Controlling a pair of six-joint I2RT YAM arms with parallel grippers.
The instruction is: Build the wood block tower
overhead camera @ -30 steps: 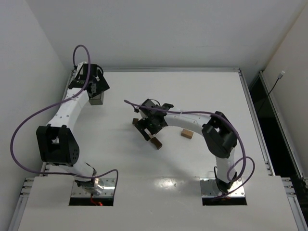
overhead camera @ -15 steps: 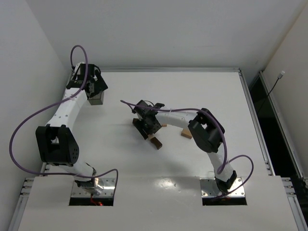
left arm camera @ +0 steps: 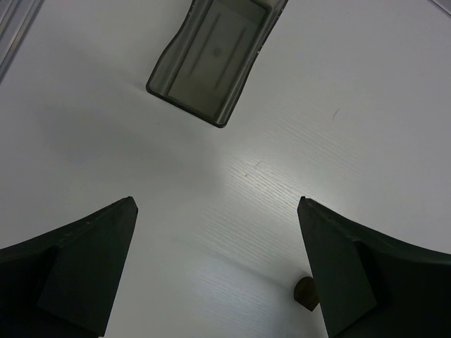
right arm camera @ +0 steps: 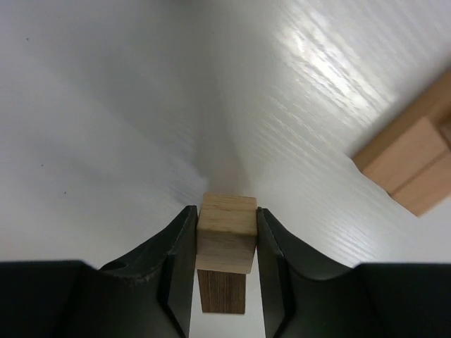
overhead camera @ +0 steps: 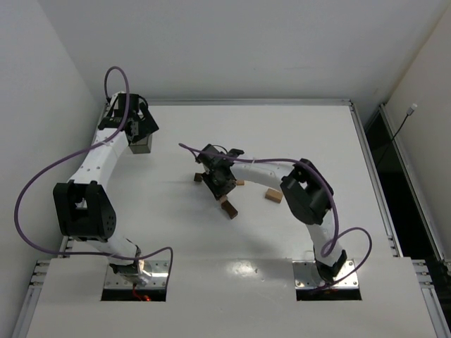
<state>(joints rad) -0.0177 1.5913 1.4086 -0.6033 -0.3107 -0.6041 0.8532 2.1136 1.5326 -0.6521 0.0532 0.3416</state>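
In the right wrist view my right gripper (right arm camera: 225,229) is shut on a light tan wood block (right arm camera: 227,231), its fingers pressed to both sides. A dark brown block (right arm camera: 222,290) shows just below it between the fingers; whether the two touch I cannot tell. From above, the right gripper (overhead camera: 223,197) is at mid-table with a brown block (overhead camera: 230,210) at its tip. More tan blocks (right arm camera: 416,158) lie to the right. No standing tower shows in any view. My left gripper (overhead camera: 139,135) hangs open at the far left, with nothing between its fingers (left arm camera: 77,267).
A grey translucent box (left arm camera: 211,63) lies ahead of the left gripper, near the table's far left edge (overhead camera: 143,145). A loose tan block (overhead camera: 273,196) sits right of the right gripper, and a small dark piece (overhead camera: 199,177) sits to its left.
The right gripper has shut on the tan block. The right arm's elbow swung left, then back a little. The left arm has barely moved.
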